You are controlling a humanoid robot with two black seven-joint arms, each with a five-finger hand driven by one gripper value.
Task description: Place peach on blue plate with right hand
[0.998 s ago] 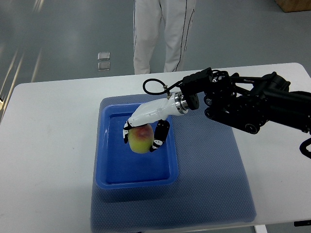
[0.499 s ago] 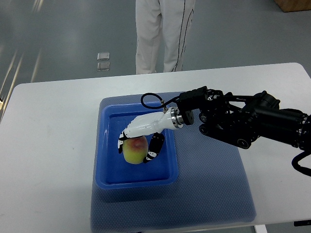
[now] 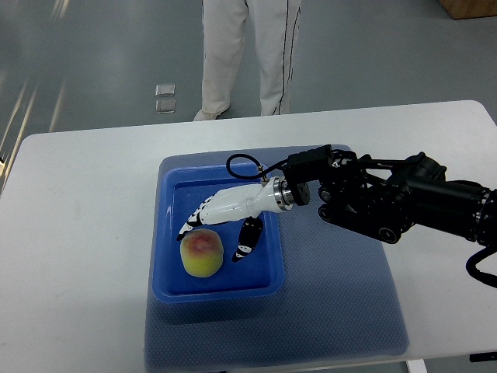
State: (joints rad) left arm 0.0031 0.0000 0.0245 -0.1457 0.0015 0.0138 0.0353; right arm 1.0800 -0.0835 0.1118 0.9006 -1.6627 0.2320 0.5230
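Peach [image 3: 202, 253] in blue plate [image 3: 175, 286], right hand [image 3: 225, 221] open above

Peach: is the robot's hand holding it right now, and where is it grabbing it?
Nothing is held. The peach lies in the blue plate, and the right hand is open just above it, fingers spread and not gripping the fruit.

Single top view, steep downward look from robot's side, white table [image 3: 85, 233] filling frame, floor beyond
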